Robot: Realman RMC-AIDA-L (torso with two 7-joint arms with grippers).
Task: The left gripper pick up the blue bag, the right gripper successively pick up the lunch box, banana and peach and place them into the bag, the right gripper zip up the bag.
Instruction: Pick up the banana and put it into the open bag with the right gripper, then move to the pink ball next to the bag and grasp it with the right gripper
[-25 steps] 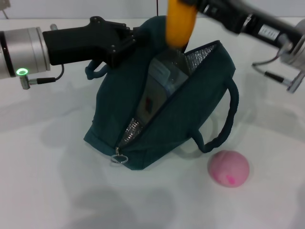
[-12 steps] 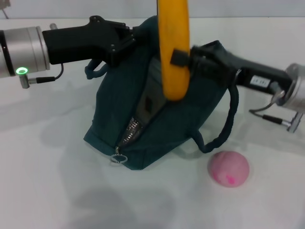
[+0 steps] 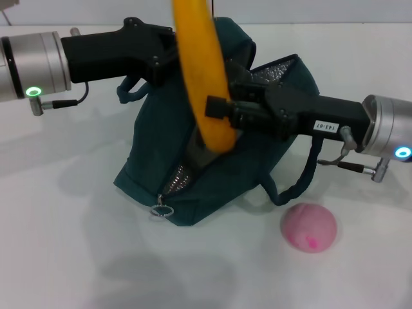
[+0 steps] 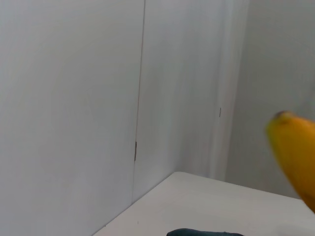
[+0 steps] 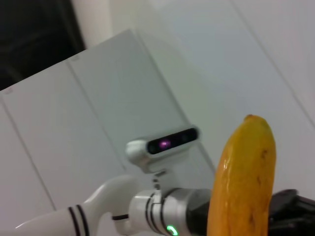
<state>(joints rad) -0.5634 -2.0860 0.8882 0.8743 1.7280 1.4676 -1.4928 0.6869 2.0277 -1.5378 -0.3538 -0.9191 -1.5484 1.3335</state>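
Closest to the camera, the peach [image 3: 309, 226] sits alone on the white tabletop [image 3: 77, 257], just beside the blue bag [image 3: 161, 138]. It is round, so it may roll when touched. It looks soft too, so a gentle squeeze around its middle should be best.

The blue bag stands a little farther back, in the middle. Its zipper is open, and the metal ring pull [image 3: 161, 210] hangs at the near, low end. Shiny silver lining shows inside the opening. The bag is soft cloth and would flop over if nobody held it.

The right gripper [image 3: 215, 109] reaches in from the right, just over the bag's opening. It is pinching the banana [image 3: 201, 71] near its lower half. The banana stands almost straight up, and its low tip points down into the opening. A banana is smooth, bends a little and bruises easily, so a light hold near the middle seems safest. The lunch box cannot be seen from here.

Farthest back, the left gripper [image 3: 168, 55] comes in from the left. It is pinched on the top back edge of the bag and holds it up.
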